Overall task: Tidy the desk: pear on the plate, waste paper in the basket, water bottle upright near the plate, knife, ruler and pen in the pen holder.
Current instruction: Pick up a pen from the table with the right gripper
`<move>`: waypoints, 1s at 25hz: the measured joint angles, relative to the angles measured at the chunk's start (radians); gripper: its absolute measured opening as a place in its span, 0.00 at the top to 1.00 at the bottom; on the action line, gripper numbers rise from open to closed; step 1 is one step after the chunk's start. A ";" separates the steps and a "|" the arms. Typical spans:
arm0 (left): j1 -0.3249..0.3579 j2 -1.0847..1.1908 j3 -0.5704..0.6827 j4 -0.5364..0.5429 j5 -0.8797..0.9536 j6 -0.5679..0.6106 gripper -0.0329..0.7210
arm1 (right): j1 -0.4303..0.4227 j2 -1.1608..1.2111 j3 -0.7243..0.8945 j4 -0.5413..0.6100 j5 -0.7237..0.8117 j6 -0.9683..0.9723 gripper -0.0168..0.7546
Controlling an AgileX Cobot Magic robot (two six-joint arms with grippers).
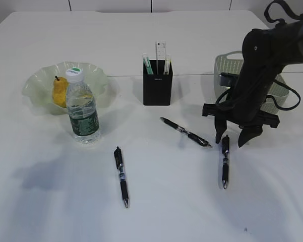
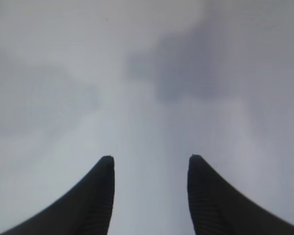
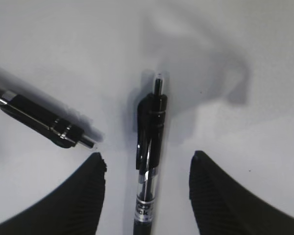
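1. Three pens lie loose on the white table (image 1: 156, 45), which carries everything in the scene; it is bare under the left gripper (image 2: 150, 193), whose jaws stand about half open with nothing between them.
2. The right gripper (image 1: 233, 137) hangs just above the right pen (image 1: 225, 161), jaws parted and straddling the barrel without touching it; nothing is held.
3. The plate (image 1: 40, 80) already holds the pear (image 1: 60, 92), and the water bottle (image 1: 82, 108) stands upright just beside it.
4. The pen holder (image 1: 157, 83) stands at centre with a ruler (image 1: 161, 53) and other slim items sticking out; the basket (image 1: 227, 65) sits behind the right arm.
5. The middle pen (image 1: 185, 132) lies slantwise near the right one, its tip close to the left finger (image 3: 78, 196) in the wrist view; the left pen (image 1: 121, 176) lies well apart.
6. The right pen (image 3: 150, 156) looks light, stiff and smooth, likely to roll or slip; a pinch across the barrel just below the clip seems best.
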 joint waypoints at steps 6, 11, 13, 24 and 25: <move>0.000 0.000 0.000 0.000 -0.013 0.000 0.51 | 0.000 0.016 -0.002 0.000 0.000 0.013 0.45; 0.000 0.000 0.000 0.000 -0.014 0.000 0.50 | 0.000 0.030 -0.002 0.002 0.000 0.018 0.45; 0.000 0.000 0.000 0.000 -0.015 0.000 0.50 | 0.000 0.037 -0.002 0.002 0.000 0.018 0.45; 0.000 0.000 0.000 0.000 -0.017 0.000 0.50 | 0.000 0.065 -0.005 0.009 -0.006 0.018 0.45; 0.000 0.000 0.000 0.000 -0.019 0.000 0.50 | 0.000 0.065 -0.005 0.009 -0.006 0.018 0.45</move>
